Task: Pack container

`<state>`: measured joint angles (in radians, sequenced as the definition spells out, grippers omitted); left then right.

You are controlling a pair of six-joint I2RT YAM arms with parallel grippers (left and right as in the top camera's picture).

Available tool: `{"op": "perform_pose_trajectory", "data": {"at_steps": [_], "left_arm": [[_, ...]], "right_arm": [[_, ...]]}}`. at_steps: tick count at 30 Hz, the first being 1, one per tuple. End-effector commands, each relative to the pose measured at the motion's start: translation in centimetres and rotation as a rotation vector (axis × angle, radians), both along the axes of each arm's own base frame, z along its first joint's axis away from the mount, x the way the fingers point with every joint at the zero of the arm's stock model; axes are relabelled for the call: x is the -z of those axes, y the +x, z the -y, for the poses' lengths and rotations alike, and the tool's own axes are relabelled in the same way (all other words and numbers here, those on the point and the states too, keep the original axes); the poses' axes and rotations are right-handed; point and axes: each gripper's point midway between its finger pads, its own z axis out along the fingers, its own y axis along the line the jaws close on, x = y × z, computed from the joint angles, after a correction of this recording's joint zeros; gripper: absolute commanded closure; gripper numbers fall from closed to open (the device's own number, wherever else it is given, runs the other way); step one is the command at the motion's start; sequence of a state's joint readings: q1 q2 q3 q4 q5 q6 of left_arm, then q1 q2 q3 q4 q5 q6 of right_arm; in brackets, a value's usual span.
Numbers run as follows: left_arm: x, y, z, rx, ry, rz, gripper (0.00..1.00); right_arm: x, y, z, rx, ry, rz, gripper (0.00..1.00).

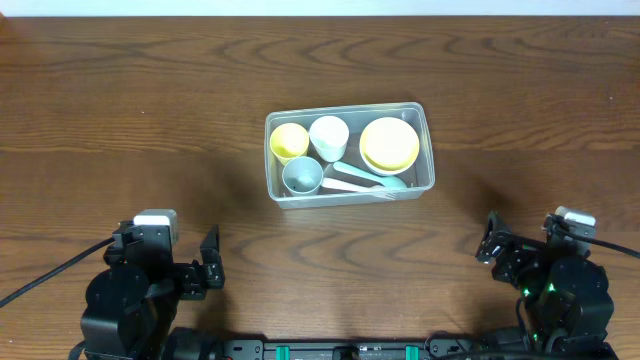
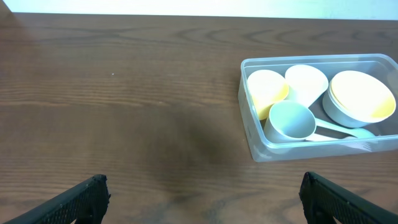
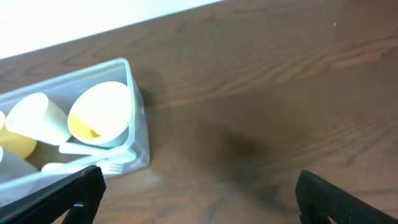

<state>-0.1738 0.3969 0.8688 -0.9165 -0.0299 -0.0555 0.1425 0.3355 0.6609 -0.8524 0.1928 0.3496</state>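
Midway across the table (image 1: 120,100), nearer its far edge, the container (image 1: 350,197) holds three cups (image 1: 328,135), nested bowls (image 1: 389,142) and cutlery (image 1: 360,180), seemingly fully packed. Hence the left arm (image 1: 140,290) and right arm (image 1: 555,285) rest by the near corners, jaws wide and empty.

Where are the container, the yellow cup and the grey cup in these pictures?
container (image 1: 428,165): overhead view, on its right wall.
yellow cup (image 1: 289,142): overhead view, inside its open mouth.
grey cup (image 2: 291,121): left wrist view, inside its open mouth.
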Motion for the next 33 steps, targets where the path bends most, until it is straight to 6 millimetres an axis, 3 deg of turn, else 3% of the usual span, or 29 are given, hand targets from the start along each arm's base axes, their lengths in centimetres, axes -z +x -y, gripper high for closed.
{"op": "perform_pose_trajectory", "data": {"at_steps": [1,18,27,33], "left_arm": [[0.3,0.1,-0.1,-0.012,-0.005,-0.007,0.02],[0.8,-0.2,-0.2,-0.012,-0.001,-0.029,0.02],[0.8,-0.2,-0.2,-0.012,-0.001,-0.029,0.02],[0.8,-0.2,-0.2,-0.012,-0.001,-0.029,0.02]], "right_arm": [[0.8,-0.3,-0.4,-0.012,0.017,-0.027,0.01],[5.6,-4.3,0.3,-0.005,-0.021,-0.277,0.01],[3.8,-5.0,0.3,-0.013,0.003,-0.142,0.01],[0.8,-5.8,0.7,-0.002,0.027,0.082,0.01]]}}
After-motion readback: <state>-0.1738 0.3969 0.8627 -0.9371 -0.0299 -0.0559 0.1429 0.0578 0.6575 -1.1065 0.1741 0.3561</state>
